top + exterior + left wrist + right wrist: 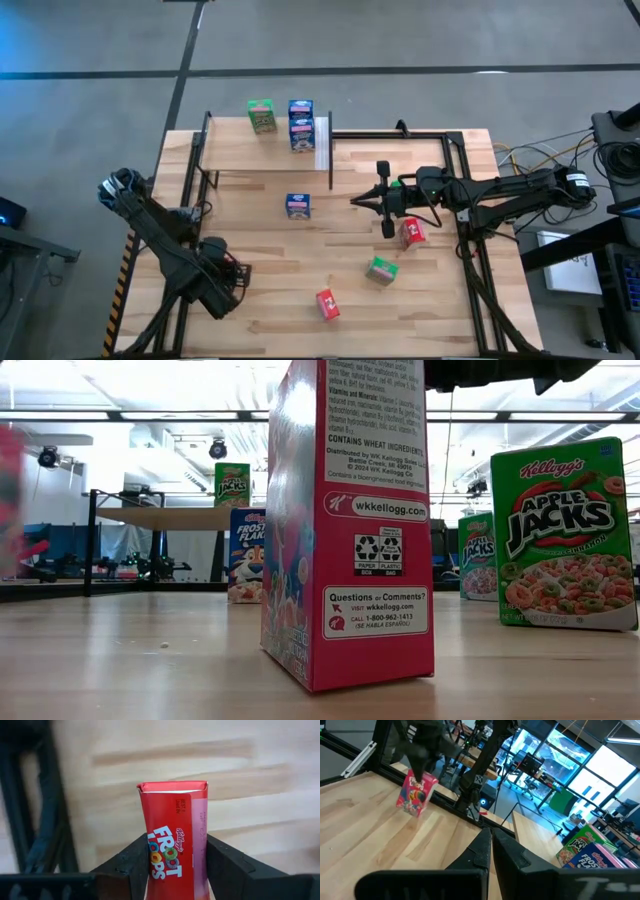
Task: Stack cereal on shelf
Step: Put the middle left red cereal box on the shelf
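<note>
Spanning frame: pale wooden tabletop (270,290), grey floor (100,50).

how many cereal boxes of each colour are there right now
red cereal boxes: 3
green cereal boxes: 3
blue cereal boxes: 3
total: 9

"FROOT LOOPS" runs down the red box (173,840) pinched between the left gripper's (176,857) fingers, "BEST IF Used By" near its top. Low view — a red box side (350,520) reads "CONTAINS WHEAT INGREDIENTS", "wkkellogg.com", "Questions or Comments?", "1-800-962-1413"; a green box (565,535) reads "Kellogg's APPLE JACKS".
</note>
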Action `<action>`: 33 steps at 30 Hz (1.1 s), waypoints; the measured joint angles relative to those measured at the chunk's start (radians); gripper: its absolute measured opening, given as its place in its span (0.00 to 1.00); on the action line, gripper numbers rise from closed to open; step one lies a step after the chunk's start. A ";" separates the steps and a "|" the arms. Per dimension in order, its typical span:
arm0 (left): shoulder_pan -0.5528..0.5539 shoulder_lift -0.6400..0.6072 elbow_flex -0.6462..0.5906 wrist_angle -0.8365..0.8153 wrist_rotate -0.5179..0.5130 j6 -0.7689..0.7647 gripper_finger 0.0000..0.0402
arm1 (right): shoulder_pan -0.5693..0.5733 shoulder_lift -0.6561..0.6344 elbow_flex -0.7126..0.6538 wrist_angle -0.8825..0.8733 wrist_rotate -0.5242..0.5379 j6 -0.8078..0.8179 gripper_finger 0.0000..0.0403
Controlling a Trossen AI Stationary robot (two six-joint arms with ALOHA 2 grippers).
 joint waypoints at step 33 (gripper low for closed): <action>0.698 -0.018 0.509 -0.155 -0.345 1.829 0.38 | 0.000 0.000 0.000 -0.035 0.000 0.060 0.02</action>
